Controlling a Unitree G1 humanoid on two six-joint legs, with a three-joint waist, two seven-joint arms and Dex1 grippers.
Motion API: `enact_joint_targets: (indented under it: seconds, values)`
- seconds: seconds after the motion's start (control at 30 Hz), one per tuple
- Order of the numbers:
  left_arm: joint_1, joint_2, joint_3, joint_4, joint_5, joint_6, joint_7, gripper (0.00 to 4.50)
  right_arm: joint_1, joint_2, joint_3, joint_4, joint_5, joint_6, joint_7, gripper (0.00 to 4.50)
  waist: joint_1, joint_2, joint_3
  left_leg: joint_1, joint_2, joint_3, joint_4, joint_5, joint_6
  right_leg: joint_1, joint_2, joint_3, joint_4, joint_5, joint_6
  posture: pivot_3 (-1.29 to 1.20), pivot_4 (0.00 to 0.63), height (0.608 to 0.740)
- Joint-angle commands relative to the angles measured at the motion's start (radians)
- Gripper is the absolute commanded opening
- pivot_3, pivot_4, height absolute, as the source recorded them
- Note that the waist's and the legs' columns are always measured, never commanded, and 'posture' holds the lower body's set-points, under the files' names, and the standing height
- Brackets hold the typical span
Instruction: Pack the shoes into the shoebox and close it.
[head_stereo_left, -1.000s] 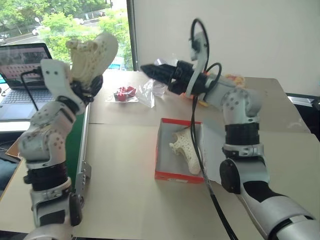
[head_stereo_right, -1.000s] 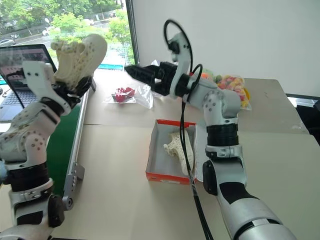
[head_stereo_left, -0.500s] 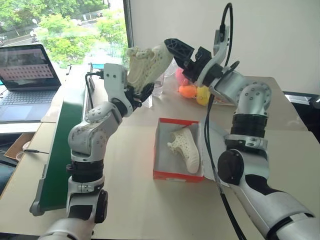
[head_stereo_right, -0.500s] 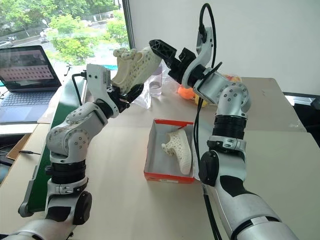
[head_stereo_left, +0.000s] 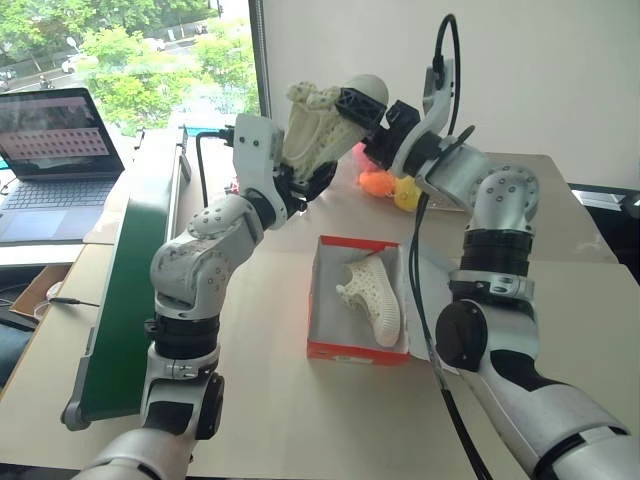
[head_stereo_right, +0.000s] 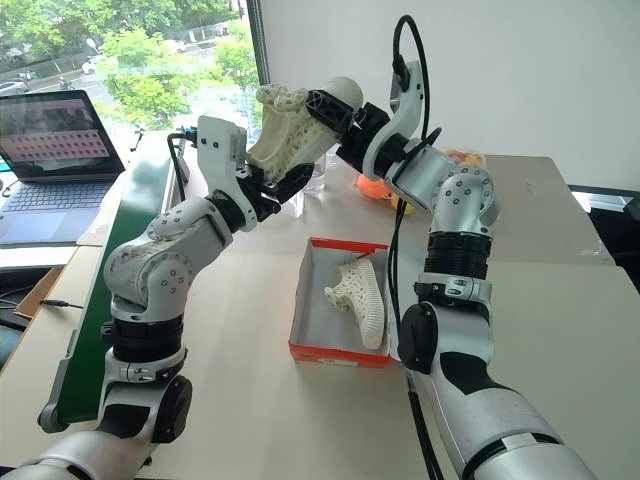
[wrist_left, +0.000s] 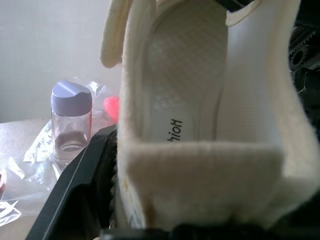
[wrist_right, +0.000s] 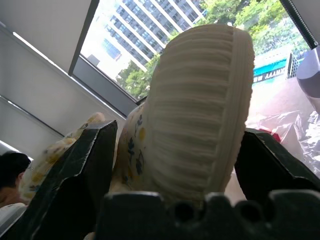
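One cream-white lattice shoe (head_stereo_left: 322, 125) is held up in the air above the far end of the table, toe pointing right. My left gripper (head_stereo_left: 303, 178) is shut on its heel end; the left wrist view looks into the shoe's insole (wrist_left: 185, 85). My right gripper (head_stereo_left: 352, 108) comes from the right, its black fingers (wrist_right: 82, 165) closing on both sides of the ribbed toe (wrist_right: 200, 100). The other shoe (head_stereo_left: 372, 292) lies inside the open red-orange shoebox (head_stereo_left: 355, 351), along its right side. The box's lid is mostly hidden behind my right arm.
A laptop (head_stereo_left: 55, 150) stands open at the far left beside a long green board (head_stereo_left: 125, 290). A bag of colourful toys (head_stereo_left: 385, 183), clear plastic bags and a small bottle with a lilac cap (wrist_left: 71, 122) sit behind the box. A person's head (wrist_right: 11, 172) shows by the window.
My left arm has carried the shoe rightward to above the table's middle. My right gripper, open a second ago, has met the shoe and is closing its fingers on the toe.
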Motion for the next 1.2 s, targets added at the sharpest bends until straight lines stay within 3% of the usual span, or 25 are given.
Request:
enact_joint_targets:
  seconds: [0.03,0.17,0.27,0.3,0.57,0.8,1.2]
  values:
    - [-0.001,-0.002,0.002,-0.066,-0.028,0.015,-0.012,3.08,-0.026,0.003,-0.009,-0.020,0.036,-0.028,0.010,2.42,0.000,0.000,0.000,0.000,0.000,0.000,0.000,0.000,0.000,0.000,0.000,0.000,0.000,0.000,0.000,0.00,0.150,0.740]
    - [0.014,0.012,0.002,-0.086,-0.040,0.049,-0.027,3.08,-0.031,0.001,-0.011,-0.014,0.036,-0.031,0.013,1.08,-0.001,0.000,0.000,0.000,0.000,0.000,0.000,0.000,0.000,0.000,0.000,0.000,0.000,0.000,0.000,0.00,0.150,0.740]
    - [0.022,0.023,0.024,-0.100,-0.084,0.088,-0.058,4.23,-0.036,-0.009,-0.007,-0.007,0.031,-0.039,0.017,0.55,0.000,0.000,0.000,0.000,0.000,0.000,0.000,0.000,0.000,0.000,0.000,0.000,0.000,0.000,0.000,0.00,0.150,0.740]
    - [0.022,0.029,0.025,-0.103,-0.093,0.096,-0.067,4.50,-0.037,-0.012,-0.005,-0.004,0.029,-0.042,0.019,0.50,0.000,0.000,0.000,0.000,0.000,0.000,0.000,0.000,0.000,0.000,0.000,0.000,0.000,0.000,0.000,0.00,0.150,0.740]
    - [0.071,0.225,0.053,-0.188,-0.169,0.180,-0.203,4.50,-0.070,-0.212,0.124,0.044,-0.115,-0.067,0.137,0.44,0.001,0.001,0.000,0.000,0.000,0.000,0.000,0.000,0.000,0.000,0.000,0.000,0.000,-0.002,0.004,0.00,0.150,0.740]
    - [0.158,0.347,0.069,-0.207,-0.168,0.160,-0.263,4.50,0.054,-0.376,0.283,-0.059,-0.073,0.170,0.405,0.44,-0.002,0.001,0.000,0.001,0.000,0.000,0.000,0.000,0.000,0.000,0.000,0.001,0.000,-0.003,0.003,0.00,0.150,0.740]
    - [0.175,0.357,0.046,-0.199,-0.135,0.140,-0.242,4.50,0.258,-0.285,0.413,-0.072,-0.104,0.204,0.516,0.44,0.003,0.000,0.000,0.004,0.000,0.001,0.002,0.000,0.000,0.002,0.001,0.003,0.001,-0.004,0.007,0.00,0.150,0.740]
